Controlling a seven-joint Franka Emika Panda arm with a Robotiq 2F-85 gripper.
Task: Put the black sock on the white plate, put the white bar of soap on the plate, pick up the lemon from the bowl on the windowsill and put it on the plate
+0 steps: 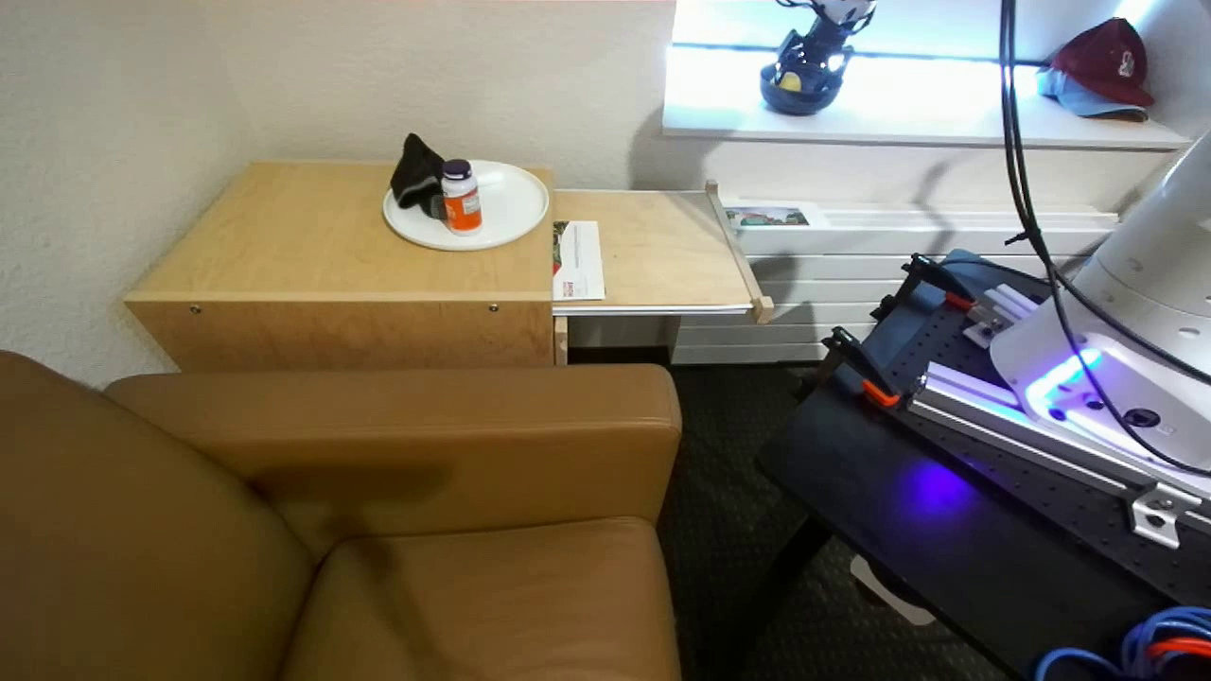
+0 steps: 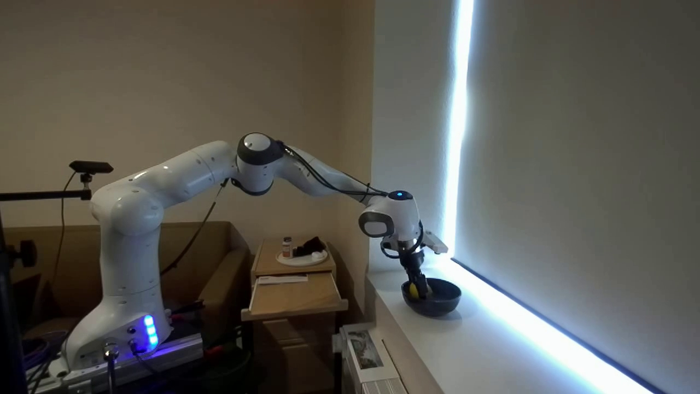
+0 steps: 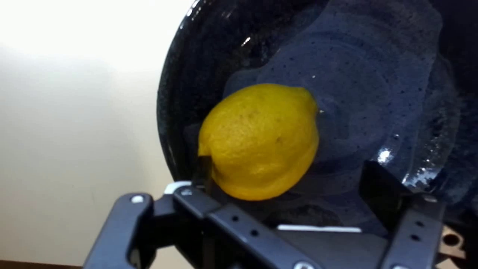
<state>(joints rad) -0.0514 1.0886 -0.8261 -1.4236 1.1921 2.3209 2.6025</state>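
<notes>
Probably firm, light and waxy-slick, the lemon [image 3: 261, 138] lies in the bowl [image 2: 442, 307] near the room-side edge of the windowsill table [image 2: 465, 350], and the pincer [image 3: 286, 167], spread wide and holding nothing, should take it around its thick middle, not the tapered ends.

The bowl [image 3: 347, 74] is glossy, the lemon [image 3: 259, 142] finely pitted, the sock [image 1: 414, 172] matt cloth, the cabinet [image 1: 284, 232] smooth wood.

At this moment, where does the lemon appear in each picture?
In an exterior view: the lemon near the top, right of centre.
In an exterior view: the lemon in the lower half, right of centre.
In the wrist view: the lemon near the centre.
Shared landmark: the dark blue bowl holding it.
</notes>
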